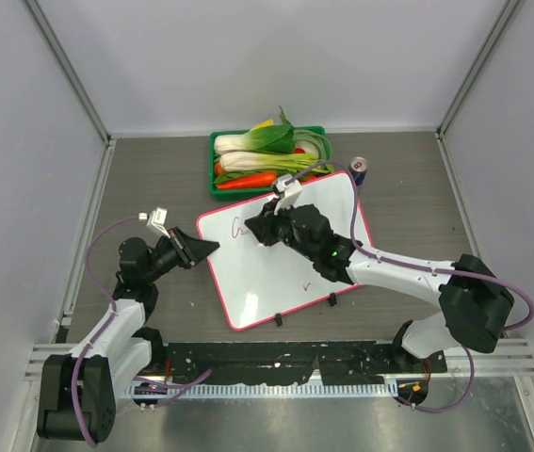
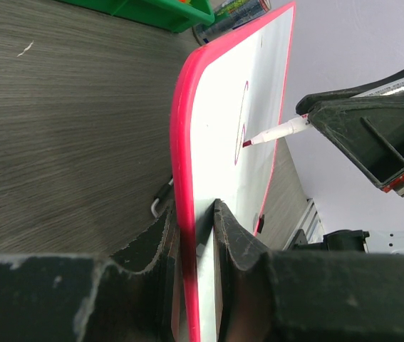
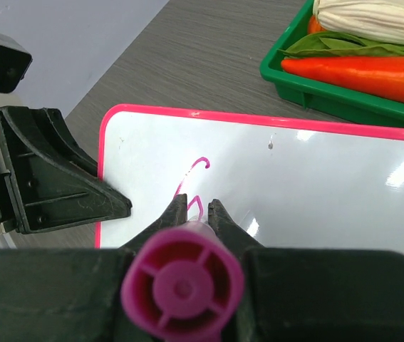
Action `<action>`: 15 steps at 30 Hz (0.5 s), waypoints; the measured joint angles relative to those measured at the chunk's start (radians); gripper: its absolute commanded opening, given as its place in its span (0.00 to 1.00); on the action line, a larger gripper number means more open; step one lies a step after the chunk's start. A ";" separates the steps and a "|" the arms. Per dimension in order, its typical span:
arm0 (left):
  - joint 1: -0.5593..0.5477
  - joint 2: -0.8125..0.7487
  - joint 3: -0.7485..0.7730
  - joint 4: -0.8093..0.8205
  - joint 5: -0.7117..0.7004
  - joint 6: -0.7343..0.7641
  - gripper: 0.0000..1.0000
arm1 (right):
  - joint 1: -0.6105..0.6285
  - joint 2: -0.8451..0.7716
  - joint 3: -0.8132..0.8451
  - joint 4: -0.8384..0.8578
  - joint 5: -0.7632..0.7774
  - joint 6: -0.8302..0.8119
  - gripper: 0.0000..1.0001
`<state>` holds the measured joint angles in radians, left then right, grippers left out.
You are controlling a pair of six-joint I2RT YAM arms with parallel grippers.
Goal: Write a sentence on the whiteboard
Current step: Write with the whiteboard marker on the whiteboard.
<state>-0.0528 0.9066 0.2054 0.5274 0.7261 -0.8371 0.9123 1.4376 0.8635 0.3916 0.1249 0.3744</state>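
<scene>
Two grips matter now: the left gripper (image 1: pixel 212 248) pinches the whiteboard (image 1: pixel 285 273) at its left edge, the right gripper (image 3: pixel 196 206) clamps the marker (image 3: pixel 182 285), so strokes should be light.

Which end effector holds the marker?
The right end effector, shut on the purple marker, tip on the whiteboard; the left end effector instead clamps the whiteboard's edge.

The left gripper's (image 2: pixel 196 211) fingers (image 2: pixel 237 239) pinch the near pink edge of the whiteboard (image 2: pixel 216 142), a marker (image 2: pixel 280 132) presses its tip to a curved magenta stroke (image 2: pixel 243 107) on the board's white face, and a green tray (image 2: pixel 159 11) sits on the bench (image 2: pixel 66 128) past its far corner.
</scene>
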 measured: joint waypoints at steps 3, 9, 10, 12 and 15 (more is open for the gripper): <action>0.000 0.000 0.000 0.000 0.000 0.000 0.00 | 0.000 -0.002 0.000 -0.007 -0.010 0.003 0.01; -0.004 -0.002 0.003 0.002 0.001 0.003 0.00 | 0.000 -0.026 -0.002 -0.039 -0.018 0.006 0.01; -0.005 -0.004 0.004 0.003 0.001 0.003 0.00 | 0.000 -0.035 -0.006 -0.040 -0.018 0.006 0.01; -0.005 -0.007 0.004 0.002 0.001 0.003 0.00 | -0.003 -0.058 -0.017 -0.040 -0.017 0.006 0.01; -0.006 -0.011 0.004 0.002 0.001 0.003 0.00 | -0.004 -0.084 -0.022 -0.037 -0.005 0.006 0.01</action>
<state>-0.0589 0.8955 0.2092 0.5293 0.7269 -0.8337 0.9085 1.3533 0.8413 0.3550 0.1204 0.3805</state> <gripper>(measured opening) 0.213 0.190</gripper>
